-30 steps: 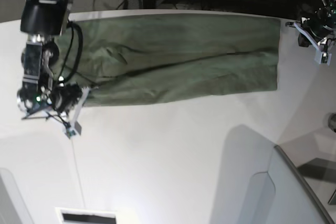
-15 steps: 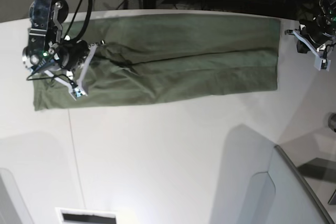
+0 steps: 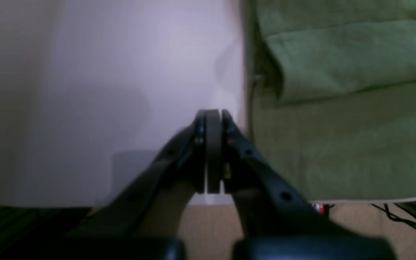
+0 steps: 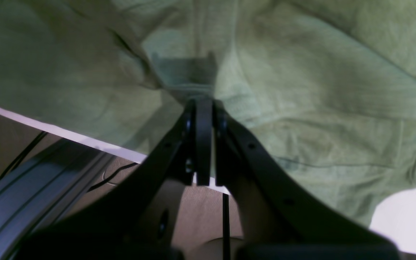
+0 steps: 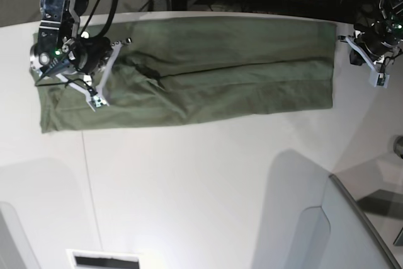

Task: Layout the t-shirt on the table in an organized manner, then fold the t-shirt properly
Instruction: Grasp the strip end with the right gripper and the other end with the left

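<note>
The shirt is lying as a long folded band along the worktop's far edge. At its left end the right pincer is closed on a pinch of the cloth; moving could drag folds. Beyond its right end, the left pincer is closed, empty.

Both arms reach in from the far side, wrists bent down. The right tool has its jaws pressed together on the cloth. The left tool, well apart from it, is clamped on nothing.
</note>
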